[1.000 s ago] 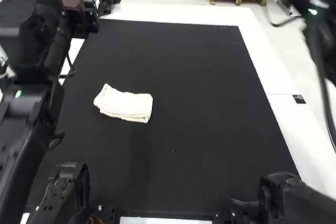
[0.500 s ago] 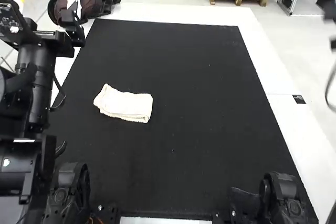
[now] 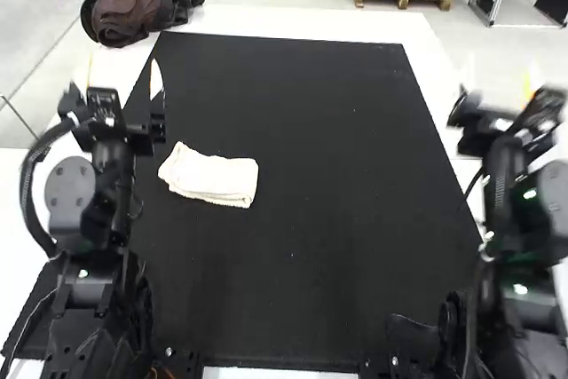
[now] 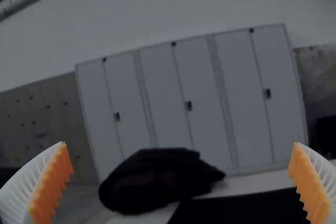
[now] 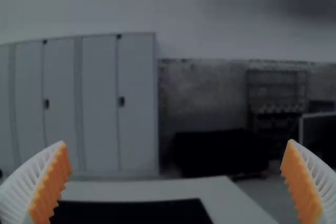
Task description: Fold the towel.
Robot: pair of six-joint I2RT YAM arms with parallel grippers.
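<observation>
"How do the tools stand?"

"The left tool (image 4: 180, 144), white and ribbed with orange pads, is released, its two fingers wide apart. The right tool (image 5: 176, 141), a matching one, is spread and empty too."

"And the towel?"

"The small cream cloth towel (image 3: 209, 175) lies on the flat black mat (image 3: 311, 130), left of centre and apart from both tools. It's a compact, layered rectangle, slightly rumpled at its left end. I'd judge the folding done, or nearly."

"So what's good handling now?"

"Probably leave it. If it needs neatening, lower the left tool gently, pat or nudge that left end, and release before lifting. Pinching only the top layer could open the fold."

"Any containers?"

"Beside the far left corner of the white counter (image 3: 284, 27), a slumped black-and-brown bundle (image 3: 138, 2), perhaps a bag. Its contents I can't tell."
</observation>
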